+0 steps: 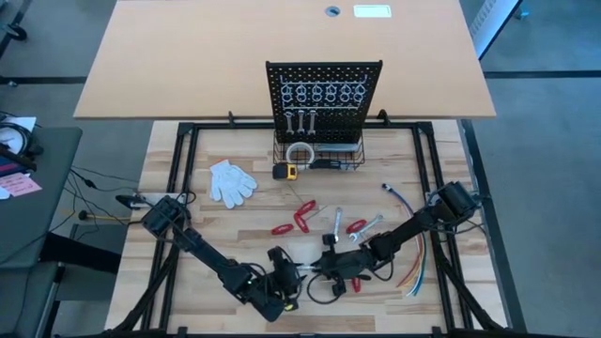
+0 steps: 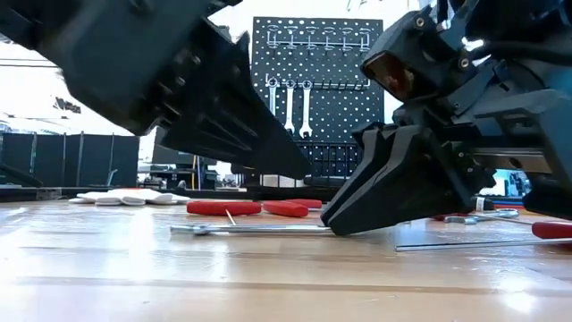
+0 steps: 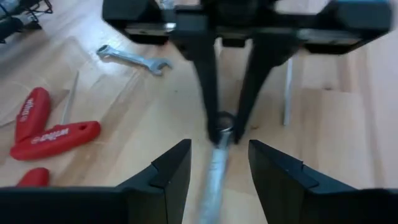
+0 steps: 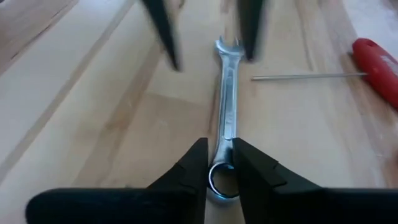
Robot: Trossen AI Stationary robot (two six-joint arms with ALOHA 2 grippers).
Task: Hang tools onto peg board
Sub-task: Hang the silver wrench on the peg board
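Observation:
A slim silver wrench [image 4: 227, 93] lies on the wooden table near its front edge, between my two grippers. My right gripper [image 4: 219, 165] is shut on its ring end; it also shows in the high view [image 1: 326, 268]. My left gripper [image 3: 217, 168] is open. Its fingers stand on either side of the wrench's open-jaw end [image 4: 228, 48] and touch nothing. The black peg board [image 1: 324, 94] stands upright at the back. Three wrenches [image 2: 289, 103] hang from it. My right gripper pinches the wrench between its two fingers at the shank just beside the ring end [image 4: 224, 146]. The fingers slant down from the table's right and lie in line with the wrench. The wrench lies flat on the table [image 2: 259, 229].
Red-handled tools [image 1: 299, 218] and two more wrenches [image 1: 338, 223] lie mid-table. A white glove [image 1: 230, 181] lies at the left, and coloured wires [image 1: 413, 272] at the right. A wire basket [image 1: 319, 155] with a white roll stands at the board's foot, a yellow tape measure [image 1: 285, 171] beside it.

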